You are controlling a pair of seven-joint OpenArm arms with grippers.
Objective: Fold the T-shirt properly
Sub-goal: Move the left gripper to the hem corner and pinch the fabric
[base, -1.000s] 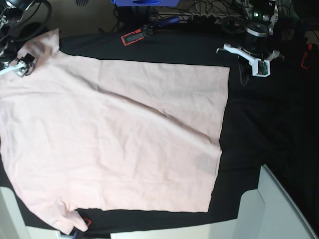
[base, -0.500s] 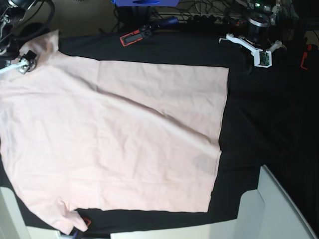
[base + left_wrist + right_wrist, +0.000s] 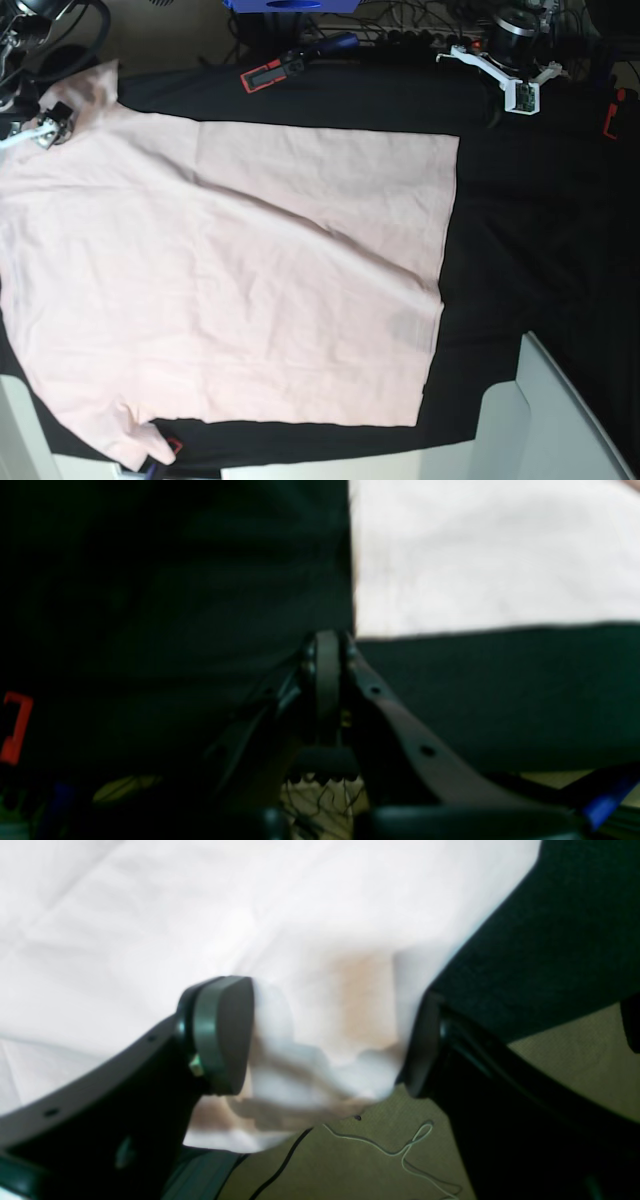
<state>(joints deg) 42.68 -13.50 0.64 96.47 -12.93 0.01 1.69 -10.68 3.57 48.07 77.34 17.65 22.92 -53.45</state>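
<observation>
On the black-clothed worktop [image 3: 520, 250] the T-shirt [image 3: 230, 290] is spread flat, plain side up, its hem toward the base view's right and a sleeve at the far left corner. That sleeve's bunched edge is seen between the parted pads of the right pincer [image 3: 325, 1040]; one pad [image 3: 225, 1032] touches the cloth, but a firm grasp cannot be told. The left pincer [image 3: 327, 680] is clenched on nothing, just beside the shirt's hem corner, over the cloth.

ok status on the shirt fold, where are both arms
Right gripper jaws wide, straddling bunched sleeve of T-shirt. Left gripper jaws shut, empty, over black cloth. Shirt flat, unfolded.
</observation>
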